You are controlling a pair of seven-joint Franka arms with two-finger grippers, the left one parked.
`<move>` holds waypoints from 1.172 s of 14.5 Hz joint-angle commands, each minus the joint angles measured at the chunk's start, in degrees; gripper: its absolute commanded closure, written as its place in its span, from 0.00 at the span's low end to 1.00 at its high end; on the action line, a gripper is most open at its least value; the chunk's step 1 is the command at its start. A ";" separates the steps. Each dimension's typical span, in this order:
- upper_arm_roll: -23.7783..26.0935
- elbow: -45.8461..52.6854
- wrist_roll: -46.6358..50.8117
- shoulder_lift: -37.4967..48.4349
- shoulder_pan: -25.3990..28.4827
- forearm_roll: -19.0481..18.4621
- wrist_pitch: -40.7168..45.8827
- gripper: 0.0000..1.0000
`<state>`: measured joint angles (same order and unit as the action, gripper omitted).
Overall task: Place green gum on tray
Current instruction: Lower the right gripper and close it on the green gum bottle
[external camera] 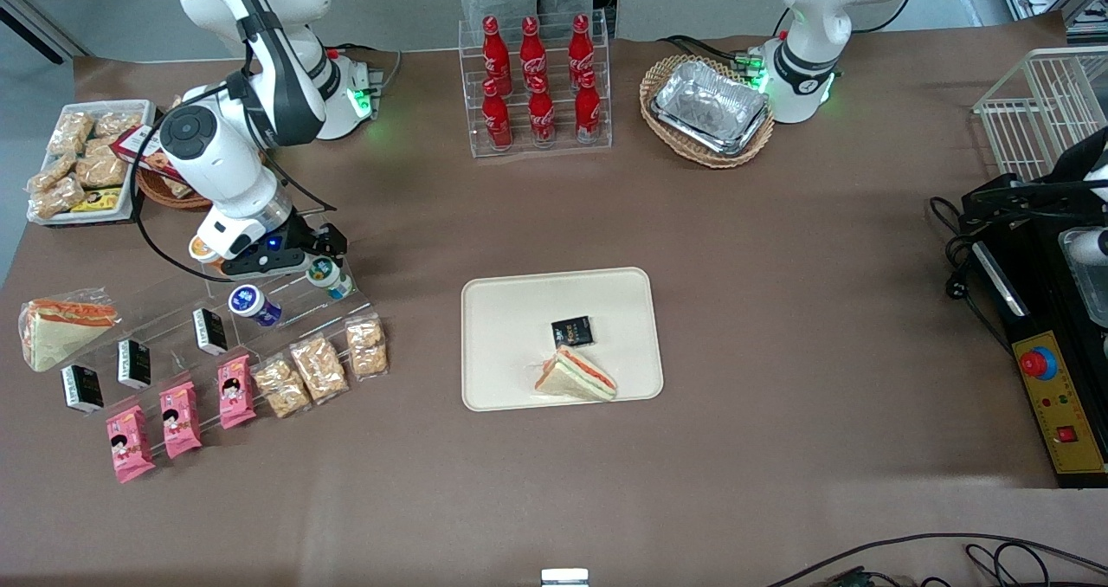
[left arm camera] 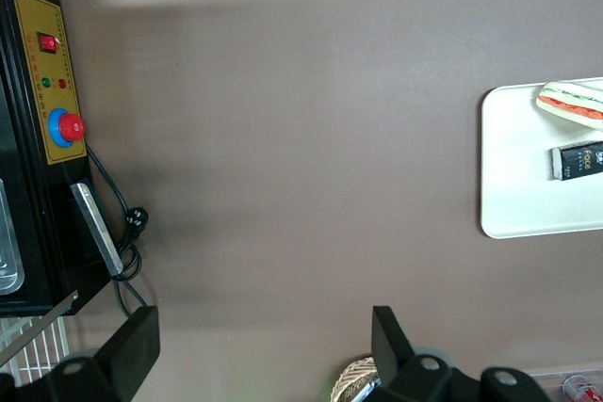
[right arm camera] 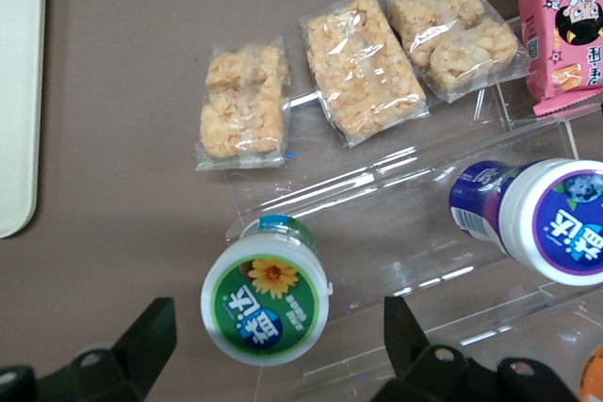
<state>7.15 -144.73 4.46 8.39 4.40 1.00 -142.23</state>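
green-lidded white canister, the green gum [right arm camera: 267,299], is seen lying on the clear acrylic stand [right arm camera: 396,233], beside the blue-lidded canister [right arm camera: 535,218]. the gripper [right arm camera: 273,345] is positioned just above it, fingers [right arm camera: 151,331] spread wide on either side, not touching. the tray [external camera: 511,336] lies well apart toward the table's middle, with 1 sandwich [external camera: 575,375] and 1 black packet [external camera: 572,332] on it.

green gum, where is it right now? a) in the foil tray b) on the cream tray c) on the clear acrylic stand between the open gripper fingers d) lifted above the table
c: the green gum sits on the clear stand, the open gripper straddling it, away from the tray.
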 commanded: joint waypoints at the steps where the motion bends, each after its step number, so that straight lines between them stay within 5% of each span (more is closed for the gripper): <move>1: 0.85 -2.13 0.64 0.67 0.26 0.58 -3.05 0.05; 8: 2.43 -2.48 2.14 -0.74 0.26 0.49 -5.08 0.24; 12: 2.43 -2.83 1.78 -0.83 0.17 -0.03 -5.34 0.25; 16: 2.43 -2.92 1.61 -0.83 0.00 -0.03 -5.69 0.61; 17: 2.34 -2.92 1.52 -0.74 -0.09 -0.03 -5.61 0.62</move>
<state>9.49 -146.85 5.78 7.48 4.41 1.00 -146.15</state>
